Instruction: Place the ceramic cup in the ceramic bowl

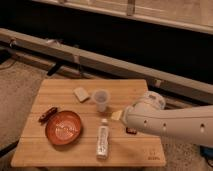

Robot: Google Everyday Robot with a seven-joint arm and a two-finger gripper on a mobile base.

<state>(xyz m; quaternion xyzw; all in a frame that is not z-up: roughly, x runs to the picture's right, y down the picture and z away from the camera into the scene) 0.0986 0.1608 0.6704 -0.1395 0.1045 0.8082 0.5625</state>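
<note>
Approach step. Cup [101, 100] stands free on counter [140, 90], up and right of bowl [63, 127]. Pincer sits farther right of bowl, hidden under my arm [165, 122]; it is spread wide, holding nothing. Next, I judge: straddle cup, close, lift.

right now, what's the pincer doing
pincer: open, holding nothing, over the right side of the table; ceramic cup stands free

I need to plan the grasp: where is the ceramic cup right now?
The ceramic cup stands upright near the middle of the table, just right of the pale block and behind the white bottle; the gripper is lower right of it.
</note>
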